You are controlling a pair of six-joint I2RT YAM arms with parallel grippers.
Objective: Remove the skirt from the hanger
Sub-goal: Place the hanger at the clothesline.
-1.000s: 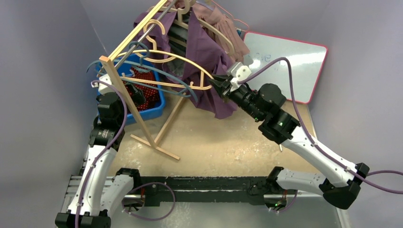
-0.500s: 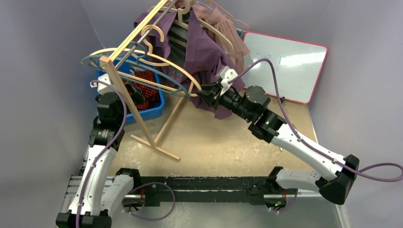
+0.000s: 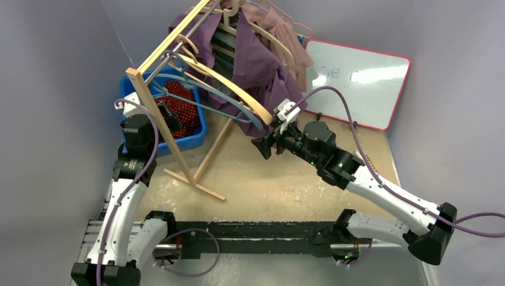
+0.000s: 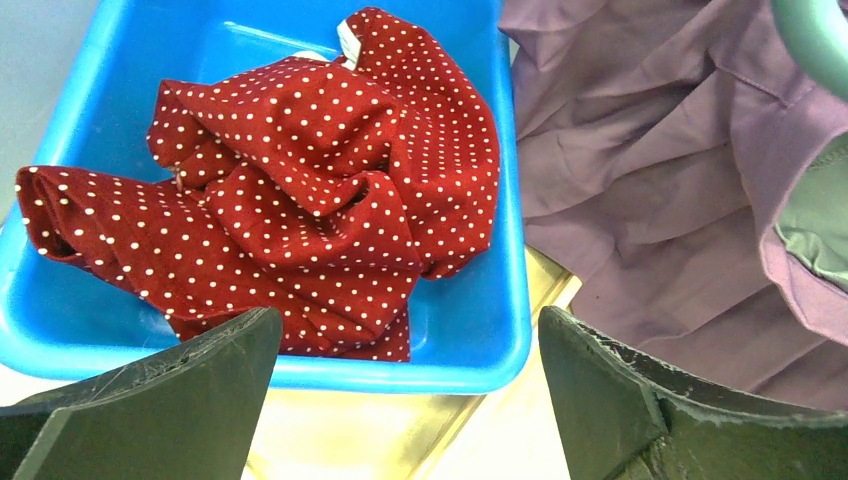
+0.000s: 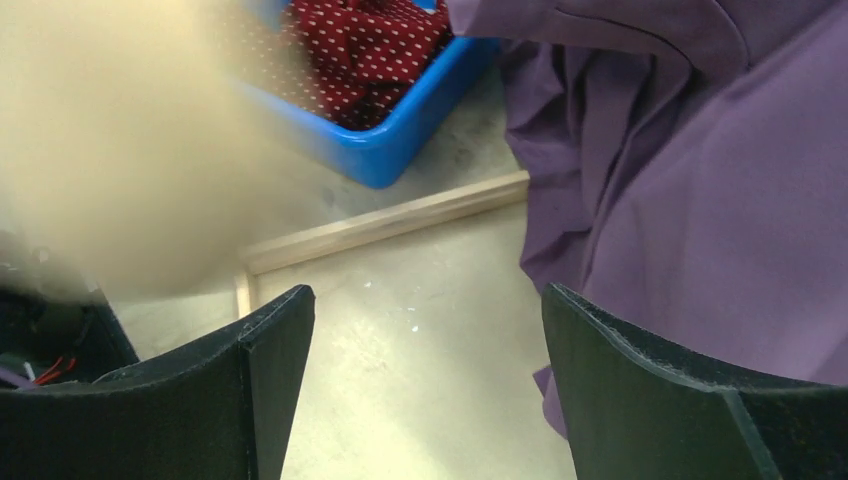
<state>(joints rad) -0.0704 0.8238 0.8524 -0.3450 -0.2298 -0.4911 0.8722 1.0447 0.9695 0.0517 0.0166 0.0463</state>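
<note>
One purple skirt (image 3: 256, 62) hangs on its hanger (image 3: 277, 44) at the far end of the rack (image 3: 146, 95), folds running down toward the desk (image 3: 280, 179), not yet off. Its hem lies just beyond my right pincer (image 3: 262, 147), ahead and to the right of the parted, empty jaws, so I judge a forward-right reach meets cloth. A spare wooden hanger (image 3: 229, 83) ends just above that pincer. My left pincer (image 4: 410, 400), also spread and empty, hovers over the blue bin (image 4: 480, 370), farther off
</note>
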